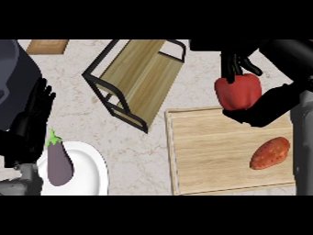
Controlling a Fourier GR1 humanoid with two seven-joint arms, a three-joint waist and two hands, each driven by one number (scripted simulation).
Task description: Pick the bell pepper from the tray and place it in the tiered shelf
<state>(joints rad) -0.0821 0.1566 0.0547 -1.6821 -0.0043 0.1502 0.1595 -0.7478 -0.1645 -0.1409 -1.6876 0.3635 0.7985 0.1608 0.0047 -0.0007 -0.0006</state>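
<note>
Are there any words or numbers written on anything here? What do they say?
No, none can be read. The red bell pepper in the right hand, the sweet potato, the wooden tray, the tiered shelf, the eggplant and its white plate are all plain.

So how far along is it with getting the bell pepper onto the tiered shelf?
Done: the red bell pepper is off the wooden tray, where only a sweet potato lies. In hand: the right hand is curled round the pepper, holding it above the tray's far edge. Left: carrying it over to the tiered shelf and setting it down. The left hand rests open at the view's left.
</note>
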